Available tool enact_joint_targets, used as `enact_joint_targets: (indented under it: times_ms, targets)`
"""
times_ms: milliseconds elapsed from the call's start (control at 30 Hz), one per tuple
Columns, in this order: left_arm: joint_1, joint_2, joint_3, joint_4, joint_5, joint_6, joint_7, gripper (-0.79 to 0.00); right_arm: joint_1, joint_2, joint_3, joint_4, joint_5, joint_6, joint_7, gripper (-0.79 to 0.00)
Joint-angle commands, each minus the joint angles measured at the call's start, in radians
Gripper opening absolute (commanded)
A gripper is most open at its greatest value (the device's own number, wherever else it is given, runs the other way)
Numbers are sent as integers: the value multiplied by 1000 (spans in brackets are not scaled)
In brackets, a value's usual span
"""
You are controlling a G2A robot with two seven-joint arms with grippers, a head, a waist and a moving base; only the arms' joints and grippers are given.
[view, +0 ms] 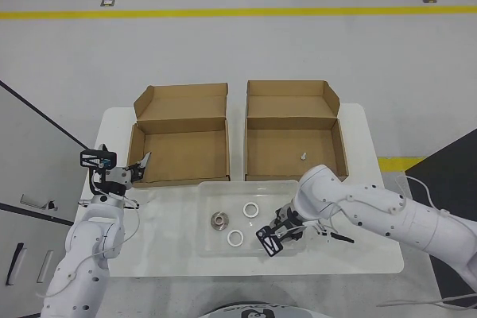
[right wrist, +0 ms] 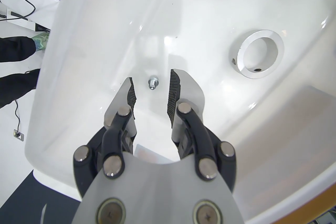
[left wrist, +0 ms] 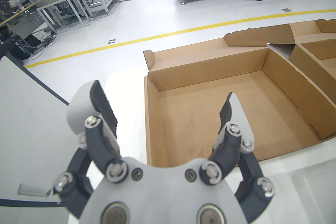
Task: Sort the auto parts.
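My right tool [right wrist: 152,77] is spread over a small silver bolt [right wrist: 153,83] in the white plastic tray [right wrist: 105,12], my left tool [left wrist: 164,91] spread by the left cardboard box [left wrist: 236,114].

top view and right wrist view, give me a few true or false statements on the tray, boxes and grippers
1. The right gripper is open, with the tray bolt between its fingertips. True.
2. The clear tray holds three rings. False: it holds a ring, another ring and one flange.
3. The right cardboard box holds a small screw. True.
4. The left gripper is shut on a ring. False: it is open and holds nothing, at the edge of the left cardboard box.
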Motion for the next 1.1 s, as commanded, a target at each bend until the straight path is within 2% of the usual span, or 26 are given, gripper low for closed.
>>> enact_joint_targets:
  times_ms: [0,633,667,700,733,1067]
  targets:
    - [0,0,0,0,0,0,0,0,-1,-2,0,3,-5,0,0,-471]
    - [0,0,0,0,0,0,0,0,-15,-24,0,28,-37,0,0,-563]
    - [0,0,0,0,0,0,0,0,-15,-25,0,29,-36,0,0,-591]
    - [0,0,0,0,0,0,0,0,-15,-27,0,30,-35,0,0,-665]
    - [0,0,0,0,0,0,0,0,-15,-28,0,32,-36,0,0,-785]
    - [0,0,0,0,0,0,0,0,2,-29,0,30,-14,0,0,-785]
